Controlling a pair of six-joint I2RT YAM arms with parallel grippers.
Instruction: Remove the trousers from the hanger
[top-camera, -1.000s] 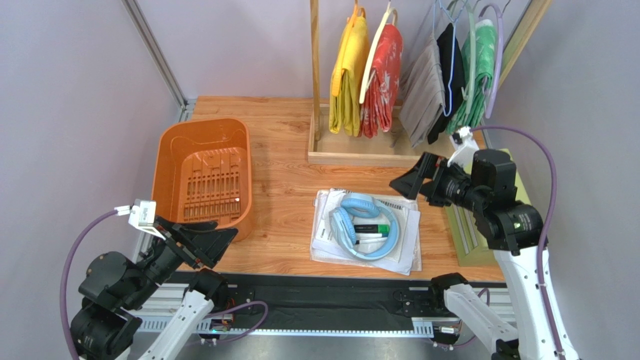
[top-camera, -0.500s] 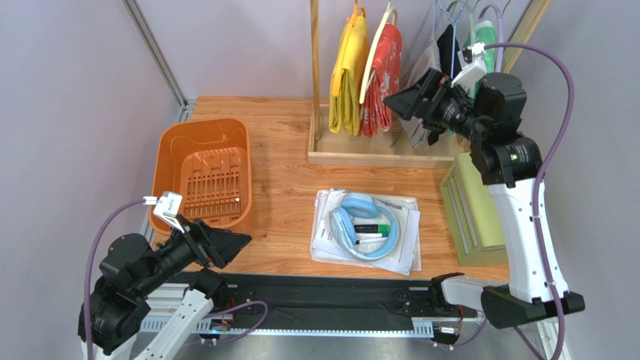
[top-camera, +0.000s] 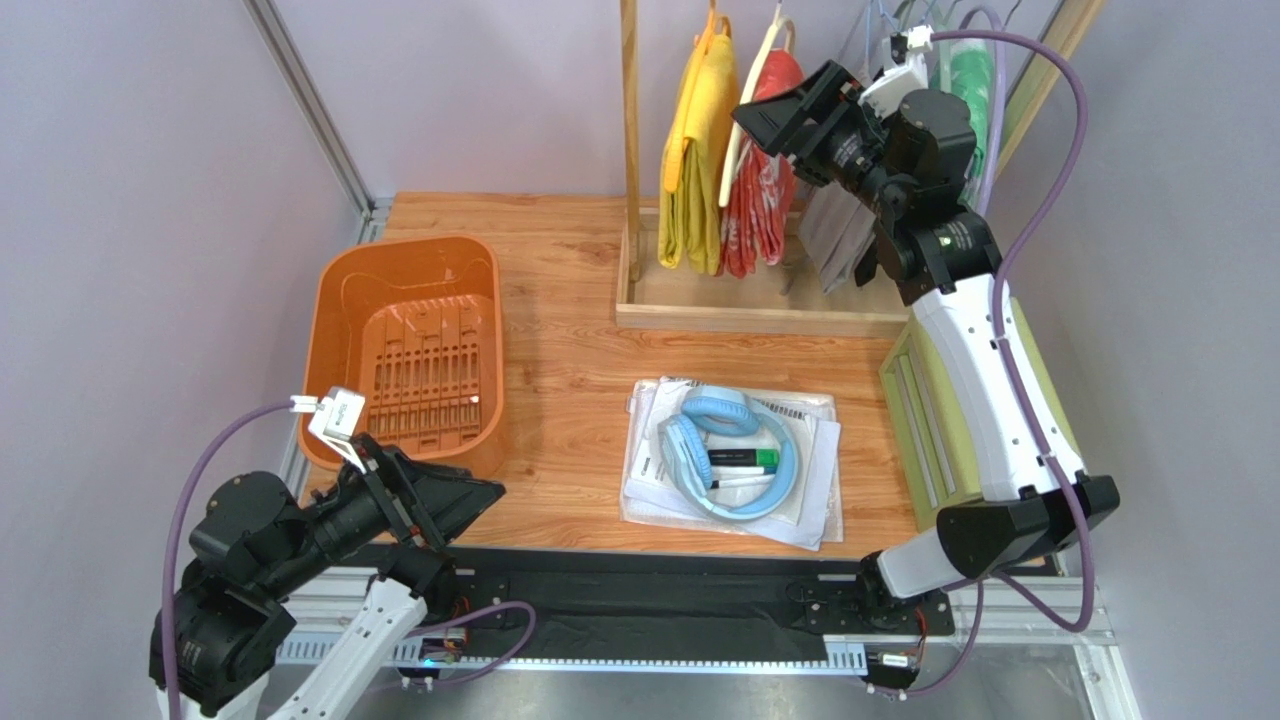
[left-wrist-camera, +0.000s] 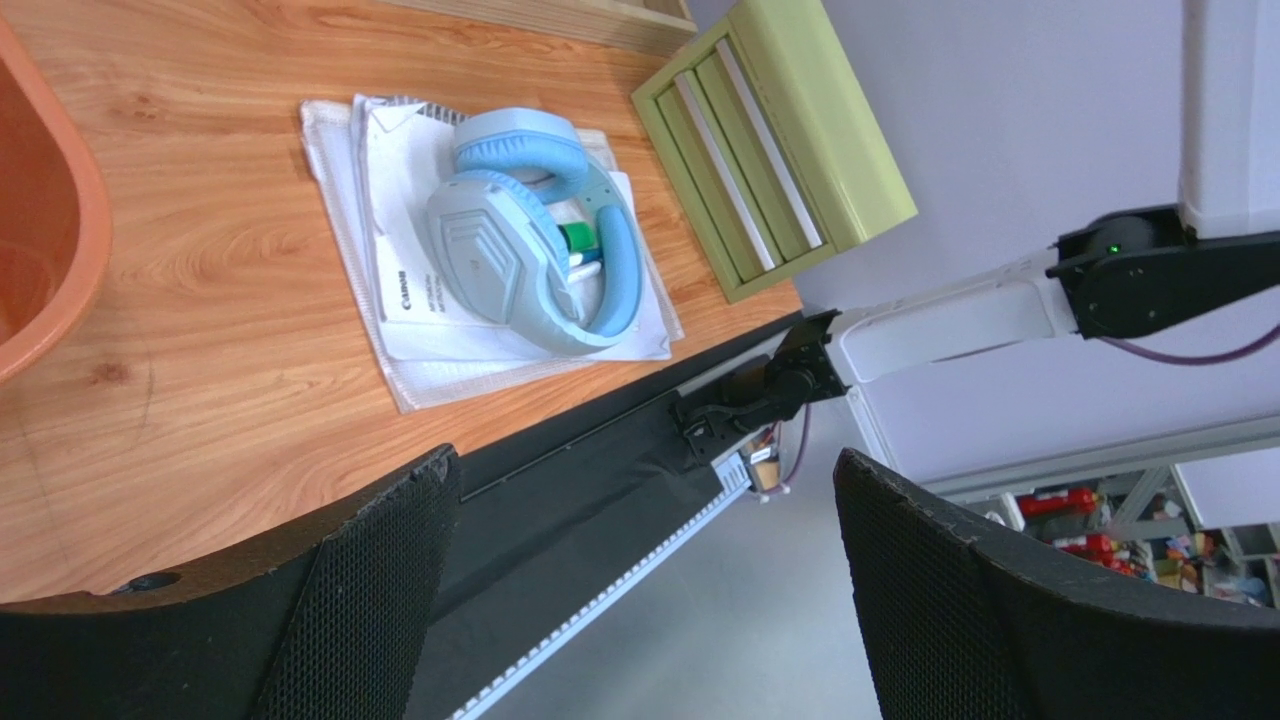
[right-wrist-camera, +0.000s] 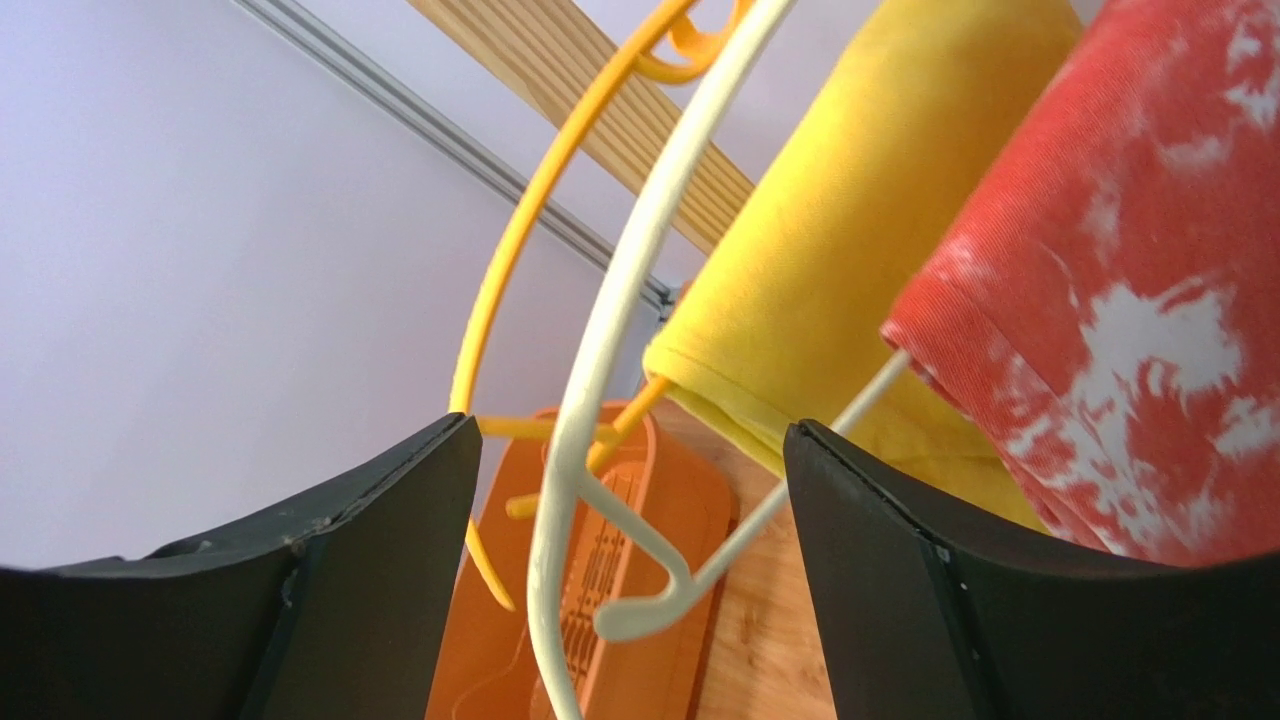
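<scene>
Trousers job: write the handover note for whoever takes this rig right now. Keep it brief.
Right gripper: fingers open, up at the rack, facing the hanger; grips nothing.
Left gripper: fingers open, empty, high over the table near edge.
Trousers: draped on the hanger, hung on the rack beside the yellow garment.
Done: approach only.
Left: grip the Trousers, pull them off the hanger, probably set them down.
</scene>
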